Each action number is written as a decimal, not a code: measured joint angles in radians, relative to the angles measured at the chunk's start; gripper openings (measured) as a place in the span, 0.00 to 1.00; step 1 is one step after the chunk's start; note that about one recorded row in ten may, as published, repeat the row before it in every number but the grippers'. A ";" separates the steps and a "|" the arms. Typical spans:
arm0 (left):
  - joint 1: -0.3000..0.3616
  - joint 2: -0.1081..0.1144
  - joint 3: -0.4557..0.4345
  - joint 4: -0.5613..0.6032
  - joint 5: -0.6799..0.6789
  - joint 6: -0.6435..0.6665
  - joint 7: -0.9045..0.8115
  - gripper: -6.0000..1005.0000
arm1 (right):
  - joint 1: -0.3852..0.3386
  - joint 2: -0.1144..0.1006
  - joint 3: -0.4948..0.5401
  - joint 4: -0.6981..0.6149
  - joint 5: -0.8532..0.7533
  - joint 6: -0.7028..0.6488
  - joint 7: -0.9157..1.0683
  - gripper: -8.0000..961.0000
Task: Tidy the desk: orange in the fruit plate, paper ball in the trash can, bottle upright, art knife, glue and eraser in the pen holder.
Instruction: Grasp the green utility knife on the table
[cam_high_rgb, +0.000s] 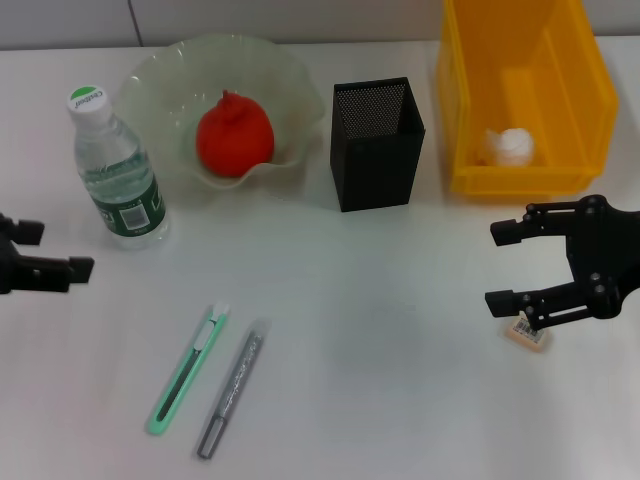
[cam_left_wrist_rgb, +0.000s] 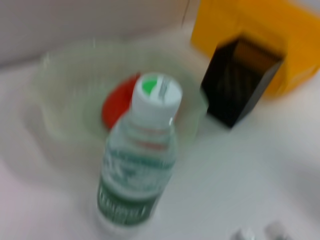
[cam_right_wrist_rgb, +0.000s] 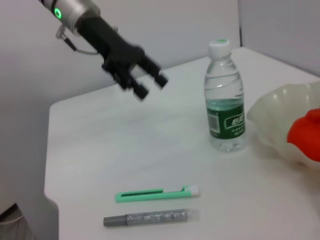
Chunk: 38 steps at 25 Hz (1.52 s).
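While upright, bottle (cam_high_rgb: 117, 168) cap-up.

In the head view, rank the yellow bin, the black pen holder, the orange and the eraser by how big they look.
Largest to smallest:
1. yellow bin
2. black pen holder
3. orange
4. eraser, partly hidden by the right pincer

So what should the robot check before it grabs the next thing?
1. Orange in fruit plate: ok.
2. Paper ball in yellow trash can: ok.
3. Bottle upright: ok.
4. Art knife and glue in pen holder: not ok, both lie on the desk.
5. Eraser in holder: not ok, it is on the desk beneath the right end effector.
6. Right end effector open: ok. Left end effector open too, beside the bottle.
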 joint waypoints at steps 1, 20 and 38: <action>-0.013 0.000 0.037 0.016 0.051 0.001 -0.045 0.83 | -0.003 0.000 0.006 0.008 0.000 0.000 -0.008 0.88; -0.255 -0.009 0.645 0.023 0.452 -0.022 -0.672 0.83 | 0.004 -0.001 0.067 0.130 0.029 0.016 -0.228 0.88; -0.263 -0.010 0.778 -0.133 0.400 -0.190 -0.683 0.82 | -0.008 0.001 0.070 0.133 0.039 0.003 -0.237 0.88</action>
